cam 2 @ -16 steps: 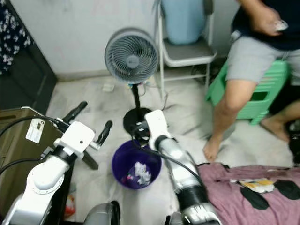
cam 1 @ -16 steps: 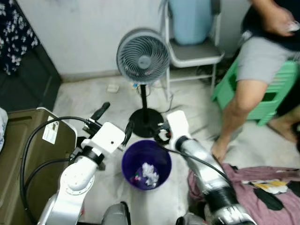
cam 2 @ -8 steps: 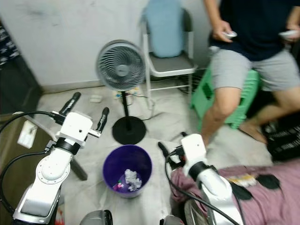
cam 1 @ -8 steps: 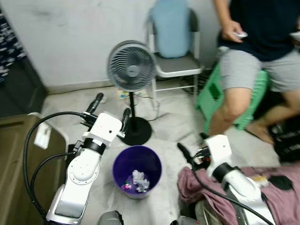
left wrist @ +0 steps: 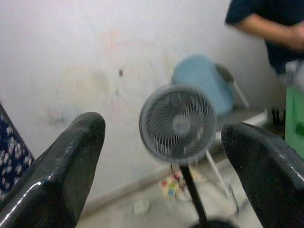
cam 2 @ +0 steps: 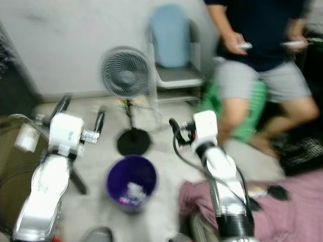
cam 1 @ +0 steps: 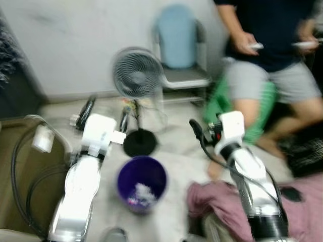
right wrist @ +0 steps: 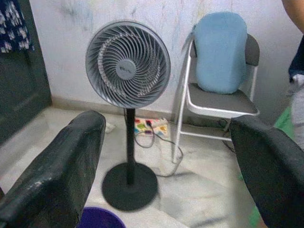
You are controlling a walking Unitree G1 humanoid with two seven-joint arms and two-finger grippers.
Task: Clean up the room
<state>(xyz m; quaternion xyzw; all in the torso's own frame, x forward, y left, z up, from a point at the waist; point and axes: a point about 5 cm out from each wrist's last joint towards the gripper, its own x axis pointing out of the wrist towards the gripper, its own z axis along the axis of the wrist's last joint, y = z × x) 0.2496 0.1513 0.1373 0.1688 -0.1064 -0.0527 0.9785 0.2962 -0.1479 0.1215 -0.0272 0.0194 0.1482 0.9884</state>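
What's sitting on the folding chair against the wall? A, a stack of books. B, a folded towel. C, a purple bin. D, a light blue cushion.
D: a light blue cushion leans against the backrest of the chair, right beside the standing fan.

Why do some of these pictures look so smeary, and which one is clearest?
Both eye views are motion-blurred: the fan and purple bin have soft edges. The left wrist view is blurred too. The right wrist view is sharpest, showing the chair crisply between the right hand's fingers.
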